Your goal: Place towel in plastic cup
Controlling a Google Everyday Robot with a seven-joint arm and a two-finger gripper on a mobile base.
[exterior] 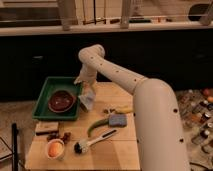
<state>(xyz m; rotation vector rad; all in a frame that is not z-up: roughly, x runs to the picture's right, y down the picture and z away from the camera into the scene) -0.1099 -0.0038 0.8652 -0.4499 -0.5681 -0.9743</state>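
While the white arm (pixel 120 75) reaches in from the right, I see the gripper (pixel 84 83) over the rear of the worktop (pixel 118 151), just above the right rim of the green tray (pixel 42 98). From here I cannot tell whether the gripper is spread or clamped. Directly below it, just beside the tray's right rim, is a pale greyish object (pixel 87 100). I cannot make out whether it is the towel or the plastic cup, but the gripper does not have hold of it.

The tray fills the rear left corner and holds a dark brown bowl (pixel 61 100). Toward the right edge lies a blue-grey sponge (pixel 118 120), with a curved green item (pixel 97 127) just left of it. A dish brush (pixel 93 141) lies near the front edge. Near the front left corner stands a white cup (pixel 55 149) with something orange inside.
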